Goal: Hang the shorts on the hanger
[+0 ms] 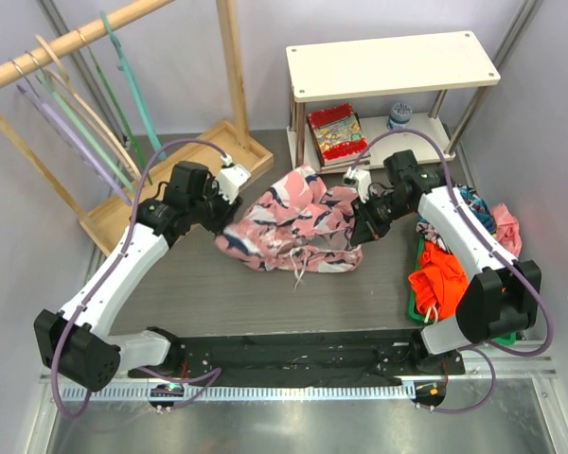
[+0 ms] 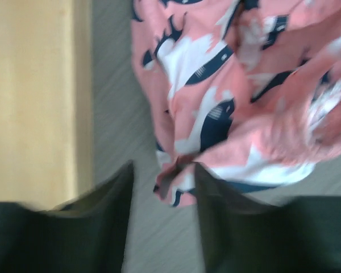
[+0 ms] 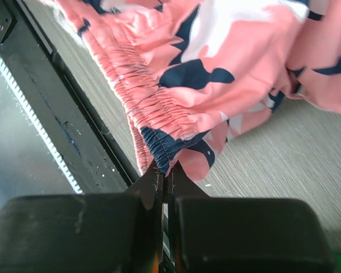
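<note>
1. The arms are working on the pick-up step. The shorts (image 1: 293, 222) are lying crumpled on the table (image 1: 199, 303) between the two arms, and nothing is hooked over the hanger (image 1: 123, 66) yet.
2. The right gripper (image 3: 165, 170) is pinching the shorts. Its fingers are pressed together on the gathered elastic waistband, with pink cloth bunching just above the tips.
3. The left gripper (image 2: 163, 170) is hovering with its fingers spread. A folded corner of the shorts is sitting in the gap between them, apparently not clamped, though the left wrist view is blurred.
4. The wooden base (image 2: 34, 96) of the clothes rack is lying just to the left of that gripper.
5. The hanger is hanging on the wooden rail (image 1: 76, 43) at the far left, well apart from the shorts and from both grippers, among several other hangers.
6. By my judgement, the next move is asking the left gripper to shut on the corner between its fingers. Both arms would then be lifting together, so the cloth is spreading out rather than dangling in a lump.
7. After that, the shorts are needing a carry toward the rail. There, the neighbouring hangers are crowding the teal one and making a clean drape awkward.
</note>
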Action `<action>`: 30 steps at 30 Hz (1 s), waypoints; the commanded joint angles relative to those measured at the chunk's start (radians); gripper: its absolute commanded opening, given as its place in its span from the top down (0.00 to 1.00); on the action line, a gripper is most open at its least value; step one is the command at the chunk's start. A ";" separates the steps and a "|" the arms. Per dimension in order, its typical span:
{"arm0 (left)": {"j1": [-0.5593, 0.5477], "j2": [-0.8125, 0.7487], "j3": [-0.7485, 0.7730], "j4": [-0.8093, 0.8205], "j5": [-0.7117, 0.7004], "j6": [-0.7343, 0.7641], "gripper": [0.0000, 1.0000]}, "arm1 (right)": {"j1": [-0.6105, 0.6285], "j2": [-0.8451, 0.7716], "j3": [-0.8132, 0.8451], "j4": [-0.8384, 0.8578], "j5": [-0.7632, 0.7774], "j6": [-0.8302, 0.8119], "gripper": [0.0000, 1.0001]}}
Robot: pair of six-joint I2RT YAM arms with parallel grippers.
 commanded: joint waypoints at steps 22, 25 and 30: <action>-0.578 0.002 -0.292 0.146 0.165 0.480 0.09 | 0.059 0.142 -0.012 0.055 -0.007 -0.014 0.89; -0.612 0.075 -0.283 0.188 0.117 0.515 0.09 | 0.059 0.142 -0.024 0.061 -0.008 -0.014 0.86; -0.621 0.216 -0.305 0.288 0.010 0.547 0.14 | 0.059 0.142 -0.034 0.069 -0.008 -0.022 0.80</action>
